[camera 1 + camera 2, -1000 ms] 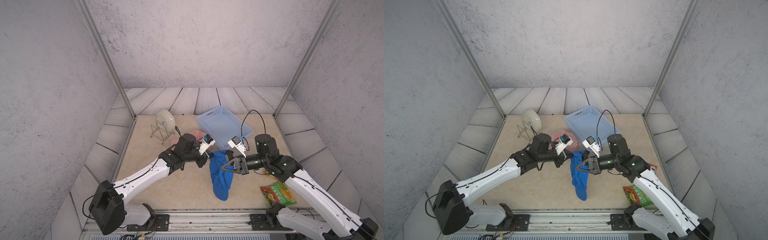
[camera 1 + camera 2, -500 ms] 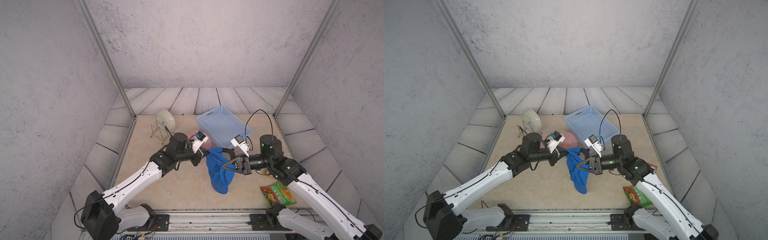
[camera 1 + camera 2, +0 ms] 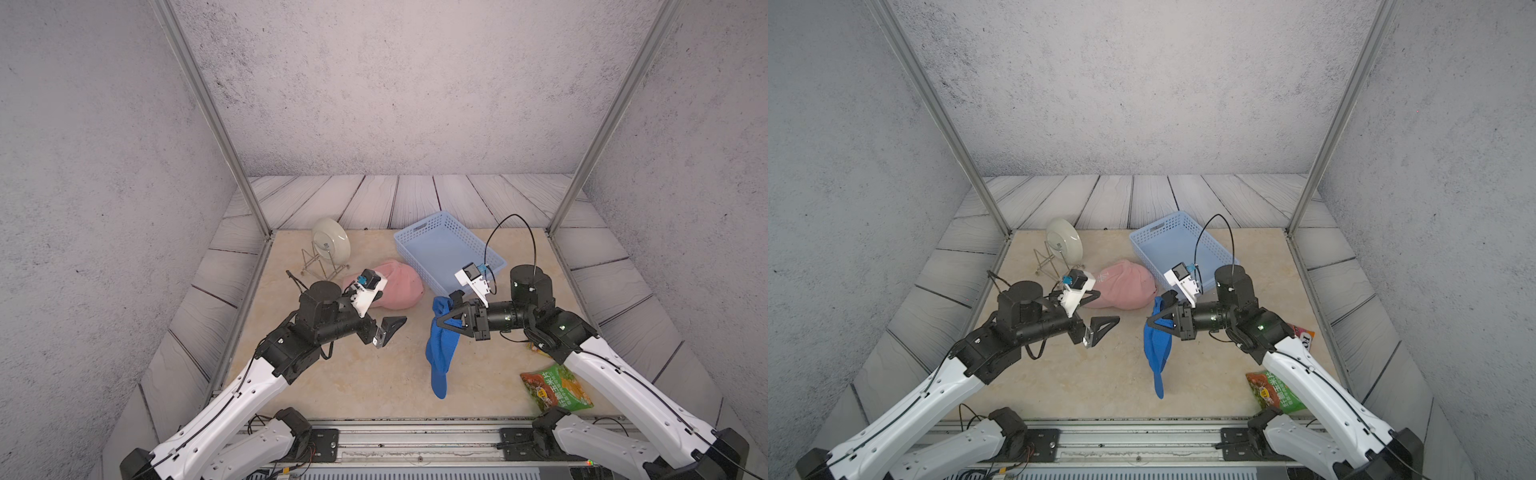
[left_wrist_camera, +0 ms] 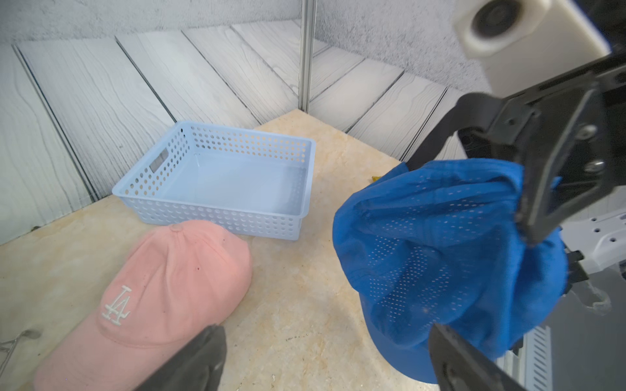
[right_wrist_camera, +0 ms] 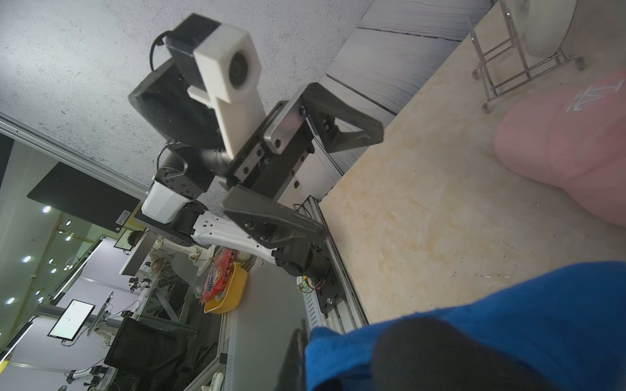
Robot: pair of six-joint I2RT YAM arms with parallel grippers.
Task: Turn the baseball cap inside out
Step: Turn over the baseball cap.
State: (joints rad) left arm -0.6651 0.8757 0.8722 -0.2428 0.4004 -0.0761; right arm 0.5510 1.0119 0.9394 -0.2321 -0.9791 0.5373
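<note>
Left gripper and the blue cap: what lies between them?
Nothing but bare tabletop, as both top views show. The open left gripper stands apart from the blue cap hanging from the shut right gripper; the pink cap lies farther back.

The cap (image 3: 442,349) (image 3: 1158,347) was bright blue, with a soft crown of perforated mesh. It hung off the table (image 3: 374,374), pinched at its upper edge in the closed right gripper (image 3: 441,319) (image 3: 1152,322). Its crown was crumpled and folded in on itself, bulging out beside the fingers in the left wrist view (image 4: 440,243). The body drooped long and narrow, with the smooth brim pointing down toward the front edge. Whether the brim's tip touched the table could not be told. In the right wrist view (image 5: 508,321) only bunched blue cloth showed.
</note>
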